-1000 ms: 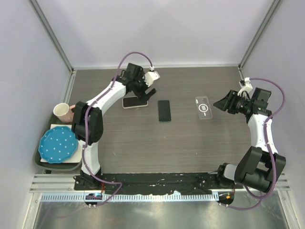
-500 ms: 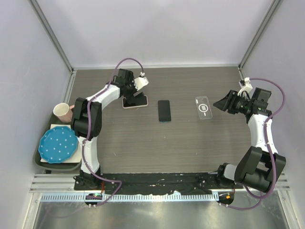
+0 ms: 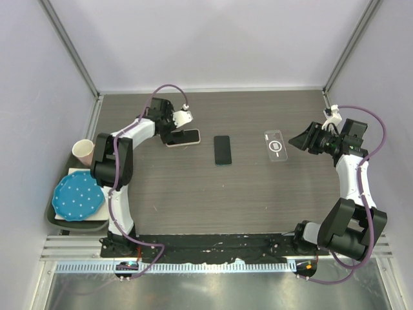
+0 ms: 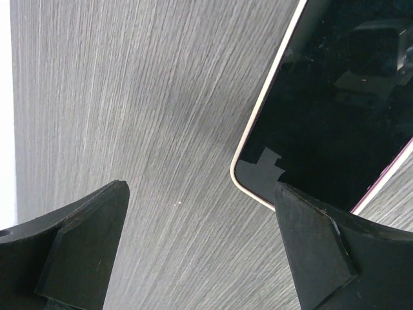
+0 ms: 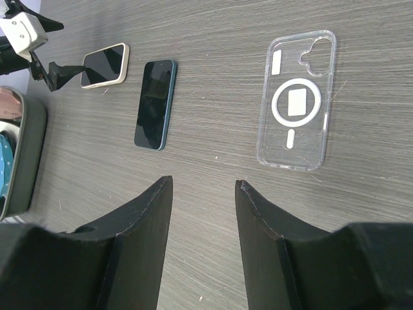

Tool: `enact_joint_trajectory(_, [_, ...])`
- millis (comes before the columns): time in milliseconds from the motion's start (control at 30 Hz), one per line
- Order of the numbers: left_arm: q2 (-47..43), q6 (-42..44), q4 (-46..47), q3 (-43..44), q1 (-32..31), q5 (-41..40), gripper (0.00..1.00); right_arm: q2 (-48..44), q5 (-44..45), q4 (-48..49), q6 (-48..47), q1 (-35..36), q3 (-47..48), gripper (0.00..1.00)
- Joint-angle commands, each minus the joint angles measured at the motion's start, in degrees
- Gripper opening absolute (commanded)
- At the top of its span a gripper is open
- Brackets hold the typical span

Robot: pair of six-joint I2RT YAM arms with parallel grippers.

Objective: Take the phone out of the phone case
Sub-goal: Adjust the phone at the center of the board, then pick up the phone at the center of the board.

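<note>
From above, the left claw (image 3: 171,129) stands over the left end of the black-screened phone in a cream-rimmed case (image 3: 188,137). The long axis of this phone runs away from the claw, toward its right. The right claw (image 3: 295,140) is well apart from it. Between them lie a dark blue flat phone (image 3: 222,150) and a clear plastic phone case (image 3: 275,144), which is empty. The left arm is therefore the nearer one.

In the left wrist view, the left claw (image 4: 200,252) is spread wide and holds nothing. One rounded corner of the phone (image 4: 335,97) comes in between the fingers, closer to the finger (image 4: 316,245) on the right of this view. The rest goes off diagonally forward. I think the cream rim is a case, but this view is too close to be sure.

In the right wrist view, the right claw (image 5: 203,239) is partly spread and holds nothing. The phone (image 5: 105,64) lies far ahead, to its left.
</note>
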Motion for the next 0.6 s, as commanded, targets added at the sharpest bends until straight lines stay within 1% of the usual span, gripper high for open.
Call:
enact_joint_trajectory(0, [0.9,4.5,-4.1,-3.7,0.2,-0.4,1.00,-1.1,-0.9,1.4,-0.3,-0.3,0.8,0.49])
enact_joint_trajectory(100, [0.8,6.9,-4.2,-5.6,-0.1,-1.0,1.00,-1.3,-0.6,1.4,-0.2,-0.3,0.8,0.49])
enact_joint_trajectory(267, [-2.0,7.3,-7.8,-6.2,-0.1,3.7,1.00,-0.8,-0.4,1.4,0.0,-0.4,0.8,0.49])
enact_joint_trajectory(333, [-2.0,6.9,-8.6,-6.0,-0.2,4.2,1.00,-0.8,-0.4,1.5,0.0,-0.3,0.8,0.49])
enact_joint_trajectory(433, [-1.0,6.4,-9.6,-5.4,-0.6,3.6,1.00,-0.8,-0.5,1.4,0.0,-0.3,0.8,0.49])
enact_joint_trajectory(533, [-1.0,4.6,-9.8,-3.8,-0.7,5.4,1.00,-0.8,-0.5,1.4,0.0,-0.4,0.8,0.49])
enact_joint_trajectory(567, [-1.3,3.9,-10.1,-1.9,-0.7,6.4,1.00,-0.9,-0.4,1.4,0.1,-0.3,0.8,0.49])
